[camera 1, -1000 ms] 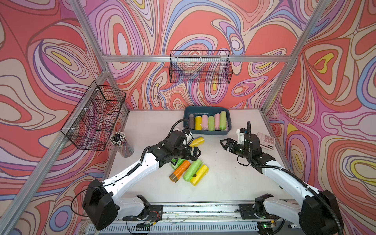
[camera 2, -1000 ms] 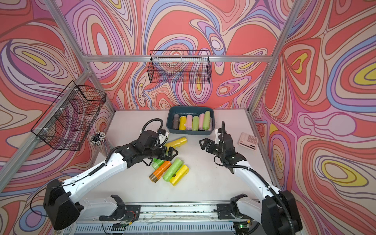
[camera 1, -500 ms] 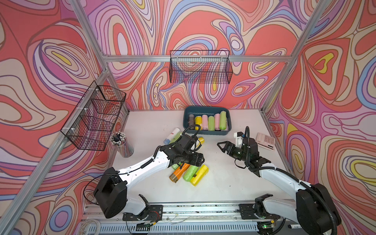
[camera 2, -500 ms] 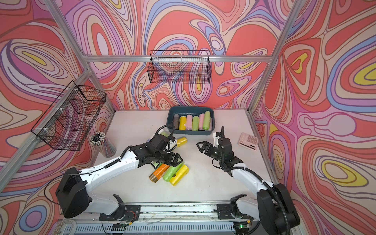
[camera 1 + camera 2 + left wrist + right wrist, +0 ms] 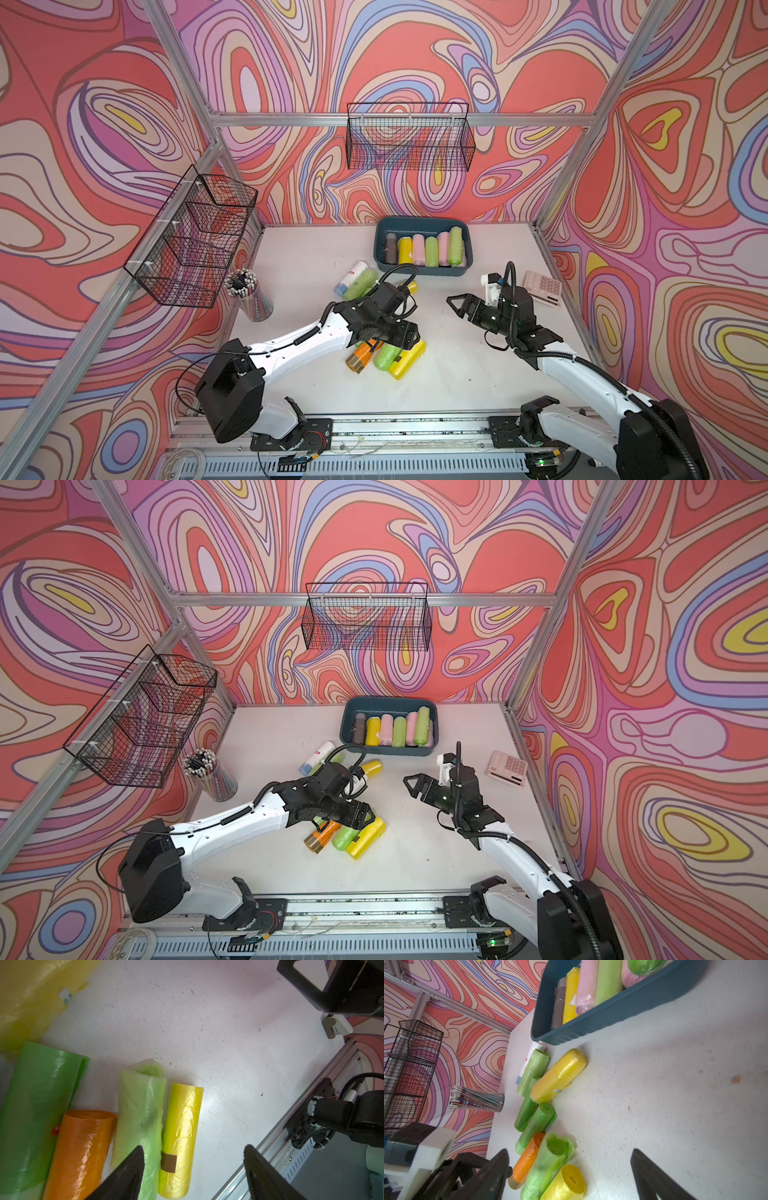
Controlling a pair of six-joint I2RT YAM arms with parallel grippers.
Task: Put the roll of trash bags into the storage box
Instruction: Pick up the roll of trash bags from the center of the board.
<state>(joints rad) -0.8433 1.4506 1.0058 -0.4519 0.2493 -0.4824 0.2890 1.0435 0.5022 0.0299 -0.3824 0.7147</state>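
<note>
Nothing readable: the dark green roll's (image 5: 81, 1147) red label (image 5: 56, 1130) is too blurred

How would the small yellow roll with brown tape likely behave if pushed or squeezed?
The yellow roll lies on its side, so a sideways nudge would probably roll it. Its crinkled, glossy film suggests it is light, slightly squashy and perhaps slippery.

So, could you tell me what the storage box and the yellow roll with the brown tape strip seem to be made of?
The storage box: likely moulded plastic, dark teal, smooth with a dull sheen; its ribbed wall and rounded rim suggest so. The yellow roll: thin plastic film, glossy and crinkled, judging by its bright wrinkled highlights.
</note>
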